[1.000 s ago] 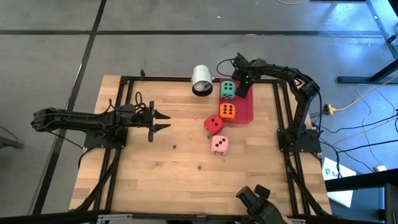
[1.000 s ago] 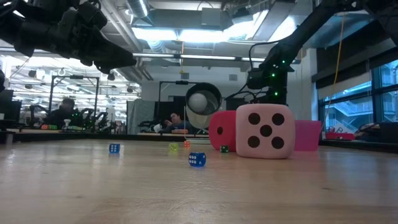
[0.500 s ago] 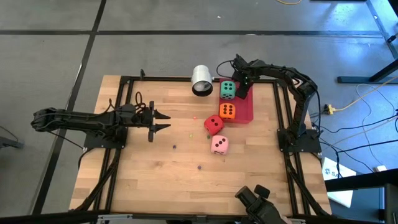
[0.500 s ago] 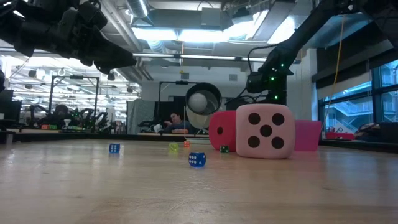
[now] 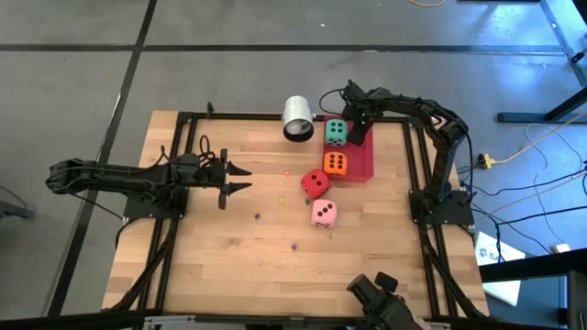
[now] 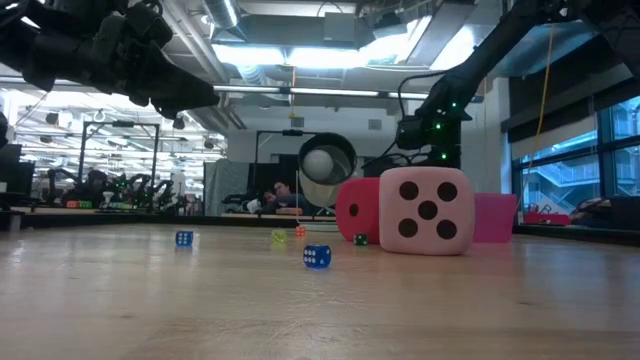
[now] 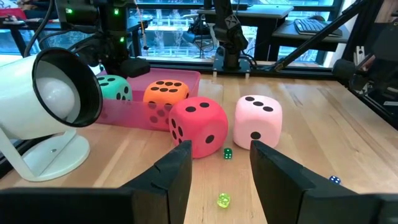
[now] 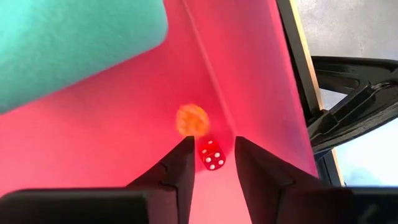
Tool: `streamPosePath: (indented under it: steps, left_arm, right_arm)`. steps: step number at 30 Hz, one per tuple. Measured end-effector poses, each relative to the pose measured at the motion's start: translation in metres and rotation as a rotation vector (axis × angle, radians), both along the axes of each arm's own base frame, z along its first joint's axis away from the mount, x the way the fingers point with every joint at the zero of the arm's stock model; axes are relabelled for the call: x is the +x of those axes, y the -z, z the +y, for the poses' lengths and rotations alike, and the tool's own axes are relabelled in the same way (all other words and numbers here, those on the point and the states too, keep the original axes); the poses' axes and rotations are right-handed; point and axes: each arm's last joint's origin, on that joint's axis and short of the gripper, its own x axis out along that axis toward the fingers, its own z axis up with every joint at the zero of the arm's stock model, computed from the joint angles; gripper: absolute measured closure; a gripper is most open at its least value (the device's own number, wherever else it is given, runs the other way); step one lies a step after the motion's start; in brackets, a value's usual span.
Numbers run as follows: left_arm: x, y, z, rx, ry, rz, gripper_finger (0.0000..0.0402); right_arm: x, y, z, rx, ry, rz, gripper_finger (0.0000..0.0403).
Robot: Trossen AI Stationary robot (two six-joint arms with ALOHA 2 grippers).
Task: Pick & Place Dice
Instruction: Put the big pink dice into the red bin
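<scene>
Right gripper (image 8: 211, 163) is hanging spread over a tiny red die (image 8: 211, 155) lying in the tray (image 5: 362, 160), beside the green die (image 5: 336, 133) near the desk's far edge. Left gripper (image 5: 240, 179) is waiting spread at the left side.

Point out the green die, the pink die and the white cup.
green die (image 5: 337, 132), high view, top face.
pink die (image 5: 324, 213), high view, top face.
white cup (image 5: 297, 116), high view, its side wall.

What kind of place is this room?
Probably a robotics lab: beyond the wooden table stand more robot arms on benches, a seated person, and exposed ceiling ducts.
</scene>
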Motion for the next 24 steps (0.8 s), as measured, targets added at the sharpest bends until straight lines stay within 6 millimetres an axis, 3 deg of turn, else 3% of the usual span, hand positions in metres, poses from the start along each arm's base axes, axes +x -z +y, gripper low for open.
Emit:
streamPosePath:
  steps: [10,16,24]
  left_arm:
    - [0.000,0.000,0.000,0.000,0.000,0.000,0.0245]
    - [0.000,0.000,0.000,0.000,0.000,0.000,0.0245]
    - [0.000,0.000,0.000,-0.001,0.000,0.000,0.0245]
  right_arm:
    - [0.000,0.000,0.000,-0.001,0.000,0.000,0.0266]
    - [-0.004,-0.003,-0.001,-0.075,0.034,0.090,0.0268]
    - [-0.010,-0.055,0.014,-0.139,0.056,-0.060,0.0269]
